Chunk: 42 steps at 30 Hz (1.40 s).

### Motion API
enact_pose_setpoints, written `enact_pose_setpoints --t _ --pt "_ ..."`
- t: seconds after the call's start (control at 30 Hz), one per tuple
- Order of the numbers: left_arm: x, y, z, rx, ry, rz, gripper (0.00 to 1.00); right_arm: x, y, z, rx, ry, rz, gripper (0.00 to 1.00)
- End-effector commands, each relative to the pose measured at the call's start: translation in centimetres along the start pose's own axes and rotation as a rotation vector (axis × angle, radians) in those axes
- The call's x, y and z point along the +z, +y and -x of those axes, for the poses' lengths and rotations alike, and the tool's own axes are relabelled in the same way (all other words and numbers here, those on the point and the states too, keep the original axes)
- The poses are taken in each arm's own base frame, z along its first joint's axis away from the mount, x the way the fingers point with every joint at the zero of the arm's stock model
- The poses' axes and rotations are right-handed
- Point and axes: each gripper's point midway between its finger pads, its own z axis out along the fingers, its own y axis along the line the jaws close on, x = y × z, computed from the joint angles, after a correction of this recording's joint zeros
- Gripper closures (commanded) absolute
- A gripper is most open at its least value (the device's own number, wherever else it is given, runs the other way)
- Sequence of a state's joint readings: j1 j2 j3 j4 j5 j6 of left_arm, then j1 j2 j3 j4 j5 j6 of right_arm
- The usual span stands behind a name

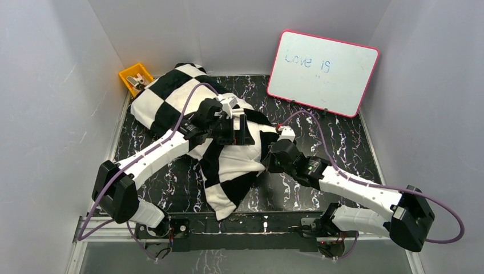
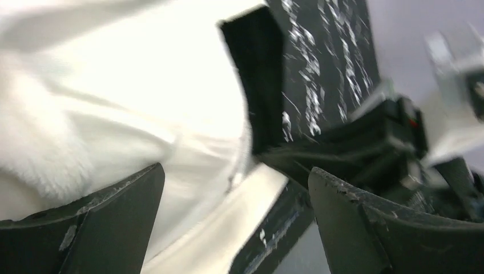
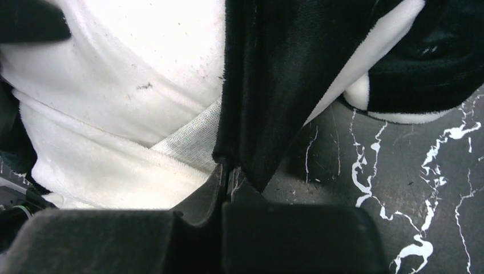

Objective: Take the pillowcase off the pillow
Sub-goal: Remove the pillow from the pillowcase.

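Observation:
The black-and-white checkered pillowcase (image 1: 171, 91) lies diagonally from the back left to the front middle of the table, bulging with the pillow, which is mostly hidden inside it. My left gripper (image 1: 238, 128) hovers over the middle of the bundle. In the left wrist view it (image 2: 235, 171) is open, with white fabric and a black check (image 2: 257, 74) beyond the jaws. My right gripper (image 1: 267, 162) is at the cover's right edge. In the right wrist view it (image 3: 228, 171) is shut on a black fold of the pillowcase (image 3: 268, 68). A smoother woven white patch (image 3: 191, 140), perhaps the pillow, shows between plush folds.
An orange bin (image 1: 136, 77) sits at the back left corner, touching the bundle's far end. A pink-framed whiteboard (image 1: 322, 71) leans on the back wall at the right. The black marbled tabletop (image 1: 337, 142) is boxed in by grey walls on three sides.

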State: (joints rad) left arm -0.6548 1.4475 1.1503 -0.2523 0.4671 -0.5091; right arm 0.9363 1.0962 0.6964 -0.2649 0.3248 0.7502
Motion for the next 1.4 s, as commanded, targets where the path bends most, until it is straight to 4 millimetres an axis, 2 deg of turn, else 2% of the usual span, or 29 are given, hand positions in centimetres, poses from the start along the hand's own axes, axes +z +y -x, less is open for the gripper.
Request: enact_pose_setpoints --t 0.0,0.1,0.2,0.3,0.43,0.57,0.67,0.8,0.83,0.9,0.93,0.97,1.03,1.07,1.23,1.37 --pt "-1.2 5.2 2.6 -0.151 -0.216 0.339 0.02 -1.0 -4.1 -3.4 -0.039 0.099 -0.128 1.00" --pt "-1.8 6.4 3.2 -0.191 -0.277 0.463 0.02 -1.1 -4.4 -3.6 -0.039 0.103 -0.138 1.00" --pt "-1.3 7.0 2.9 -0.219 -0.264 0.557 0.02 -1.1 -4.6 -3.7 -0.040 0.102 -0.145 1.00" --pt "-0.3 9.1 1.0 -0.281 -0.211 0.738 0.02 -1.0 -4.7 -3.5 -0.043 0.095 -0.150 1.00" --pt "0.7 11.5 -0.8 -0.271 -0.158 0.991 0.02 -1.1 -4.8 -3.6 -0.042 0.095 -0.155 1.00" --pt "2.2 14.5 -3.5 -0.321 -0.084 1.163 0.02 -1.2 -5.1 -3.7 -0.041 0.094 -0.158 1.00" --pt "3.8 15.9 -5.4 -0.354 -0.047 1.178 0.02 -1.4 -5.3 -3.6 -0.043 0.086 -0.165 1.00" --pt "6.0 16.9 -7.8 -0.448 -0.049 1.070 0.02 -1.6 -5.5 -3.4 -0.044 0.075 -0.174 1.00" --pt "6.5 17.1 -8.5 -0.478 -0.044 1.032 0.12 -1.7 -5.6 -3.3 -0.044 0.073 -0.176 1.00" --pt "7.7 17.1 -9.1 -0.530 -0.049 0.905 0.95 -1.9 -5.7 -3.3 -0.048 0.071 -0.182 1.00" --pt "7.6 17.3 -9.5 -0.576 -0.059 0.882 1.00 -1.9 -5.8 -3.2 -0.048 0.066 -0.184 1.00" --pt "7.5 17.4 -9.4 -0.584 -0.070 0.868 1.00 -2.0 -5.8 -3.1 -0.048 0.063 -0.184 1.00" --pt "6.4 17.4 -8.2 -0.548 -0.101 0.901 1.00 -2.0 -5.7 -2.8 -0.052 0.052 -0.178 1.00" --pt "5.6 17.2 -7.0 -0.518 -0.130 0.924 1.00 -2.0 -5.6 -2.7 -0.054 0.046 -0.175 1.00" --pt "2.7 12.8 3.4 -0.293 -0.338 0.819 1.00 -1.7 -4.2 -1.2 -0.110 -0.006 -0.106 1.00" --pt "-1.1 11.0 9.4 -0.369 -0.560 0.710 1.00 -1.5 -2.0 0.2 -0.181 -0.042 0.009 1.00"
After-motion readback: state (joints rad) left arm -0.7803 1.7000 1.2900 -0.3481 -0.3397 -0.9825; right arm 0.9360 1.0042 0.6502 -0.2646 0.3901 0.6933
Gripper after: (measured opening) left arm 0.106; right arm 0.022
